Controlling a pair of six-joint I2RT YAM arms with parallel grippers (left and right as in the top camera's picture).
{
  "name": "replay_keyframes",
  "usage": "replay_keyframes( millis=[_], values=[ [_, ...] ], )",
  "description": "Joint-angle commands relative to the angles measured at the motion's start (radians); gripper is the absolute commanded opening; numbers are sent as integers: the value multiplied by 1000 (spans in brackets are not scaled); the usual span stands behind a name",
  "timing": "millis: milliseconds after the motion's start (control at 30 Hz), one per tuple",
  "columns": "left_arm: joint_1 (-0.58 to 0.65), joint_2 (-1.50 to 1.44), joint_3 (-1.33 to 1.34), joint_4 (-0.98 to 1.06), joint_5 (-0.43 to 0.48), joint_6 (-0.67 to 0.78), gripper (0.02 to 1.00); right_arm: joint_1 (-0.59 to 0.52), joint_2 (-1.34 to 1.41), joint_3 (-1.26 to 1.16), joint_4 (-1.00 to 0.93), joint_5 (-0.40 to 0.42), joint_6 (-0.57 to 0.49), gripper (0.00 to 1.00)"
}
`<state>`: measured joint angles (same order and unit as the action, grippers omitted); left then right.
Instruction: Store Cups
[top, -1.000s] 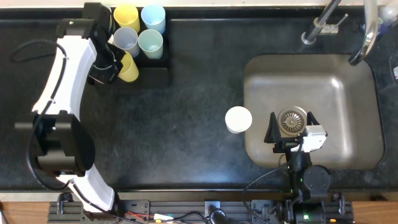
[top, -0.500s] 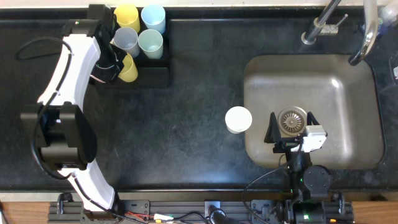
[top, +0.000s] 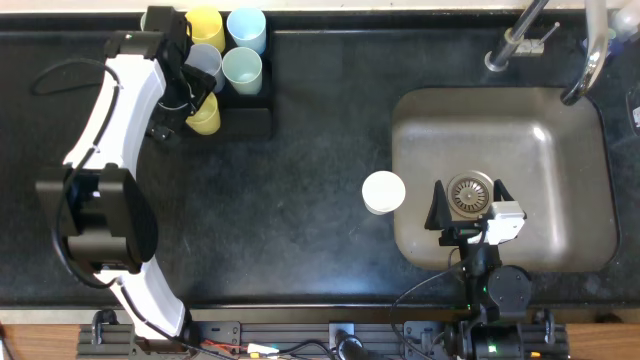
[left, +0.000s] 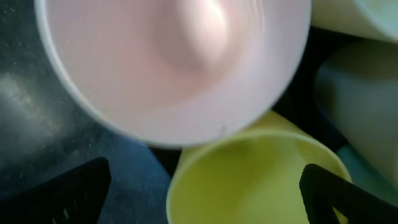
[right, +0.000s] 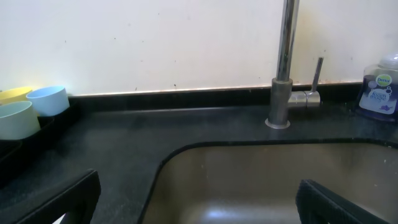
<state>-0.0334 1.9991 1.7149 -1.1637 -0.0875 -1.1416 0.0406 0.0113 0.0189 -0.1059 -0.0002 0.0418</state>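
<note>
A black tray (top: 250, 120) at the counter's back left holds a yellow cup (top: 205, 22), a blue cup (top: 246, 27), a mint cup (top: 242, 68) and a pale cup (top: 208, 58). A second yellow cup (top: 204, 113) leans in the tray's front row. My left gripper (top: 190, 95) hangs open right over it. In the left wrist view this yellow cup (left: 249, 180) sits between the spread fingers, below the pale cup (left: 174, 62). A white cup (top: 383, 192) stands on the counter by the sink. My right gripper (top: 468, 208) rests open over the sink, holding nothing.
The steel sink (top: 560, 120) takes up the right side, with a tap (top: 520, 38) behind it and a soap bottle (right: 379, 87) at the far right. Dark counter (top: 300, 230) lies between the tray and the sink.
My left arm has shifted a little to the right over the tray. The leaning yellow cup stays in the tray. The right arm has not moved.
</note>
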Motion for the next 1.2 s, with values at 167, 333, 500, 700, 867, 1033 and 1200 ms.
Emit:
replay_keyframes(
  millis=[167,333,500,700,867,1033,1200],
  values=[
    [-9,-321,5,-127,-19,128,998,-2,-8,-4,6,-7,6,998],
    [-9,-515,5,-315,-95,135,998,-2,-8,-4,6,-7,6,998],
    [-9,-857,-319,-228,-207,422,998,-2,-8,-4,6,-7,6,998],
    [-9,-1345,-1062,535,-50,946,996,-2,-8,-4,6,-7,6,998],
    [-9,-1703,-1497,1113,143,1067,998,-2,-8,-4,6,-7,6,998],
    [-9,-1928,-1650,1202,154,1073,998,-2,-8,-4,6,-7,6,998],
    [-9,-1996,-1709,1133,169,1146,998,-2,-8,-4,6,-7,6,998]
  ],
)
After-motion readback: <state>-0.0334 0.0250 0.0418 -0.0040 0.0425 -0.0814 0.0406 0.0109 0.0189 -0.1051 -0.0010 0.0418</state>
